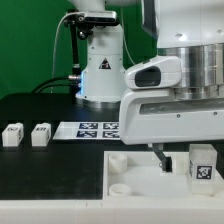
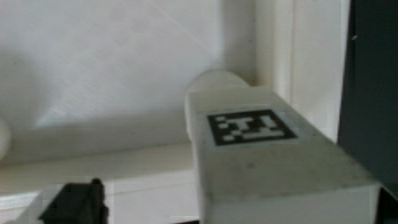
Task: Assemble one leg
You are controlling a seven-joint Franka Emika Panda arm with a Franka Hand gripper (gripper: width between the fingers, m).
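Note:
A leg (image 1: 203, 164), a small white block with a black-and-white tag on its face, stands on the large white panel (image 1: 135, 180) near the exterior view's right. My gripper (image 1: 181, 160) hangs low over the panel and is open. One dark finger (image 1: 160, 159) stands apart from the leg on its left, and the other finger is hidden. In the wrist view the leg (image 2: 258, 150) fills the frame close up, its tag facing the camera. One dark fingertip (image 2: 75, 201) shows with a gap between it and the leg. The gripper (image 2: 199, 206) holds nothing.
Two more legs (image 1: 12, 134) (image 1: 40, 133) stand on the black table at the exterior view's left. The marker board (image 1: 95, 128) lies behind the panel. The panel has a round corner socket (image 1: 118, 160). The arm's base (image 1: 97, 60) stands at the back.

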